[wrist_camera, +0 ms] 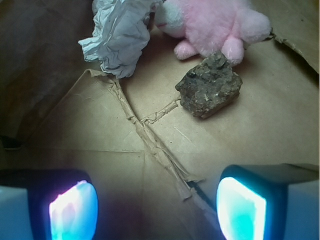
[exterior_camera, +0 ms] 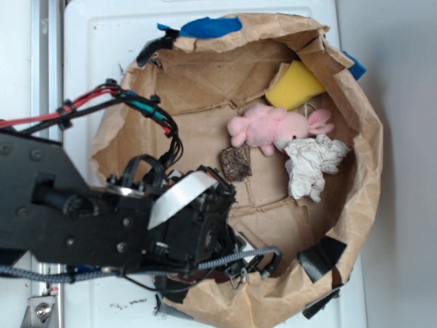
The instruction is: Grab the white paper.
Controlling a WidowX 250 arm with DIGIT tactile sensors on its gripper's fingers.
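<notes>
The setting reads as a robot lab test station rather than a home. A black robot arm [exterior_camera: 102,219] with exposed red and black cables [exterior_camera: 82,106] works over a plain white bench [exterior_camera: 102,41]. On it sits a makeshift arena, a rolled-down brown paper bag [exterior_camera: 362,171] patched with blue tape [exterior_camera: 208,27], holding mismatched props: a pink plush toy [exterior_camera: 270,128], a yellow sponge [exterior_camera: 292,87], a rock-like lump [exterior_camera: 236,162] and crumpled white paper [exterior_camera: 313,165].

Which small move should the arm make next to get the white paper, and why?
Probably move the tool right and to the back toward the white paper. Its fingers stand open over bare brown paper, and the rock and pink plush bunny lie behind them.
</notes>
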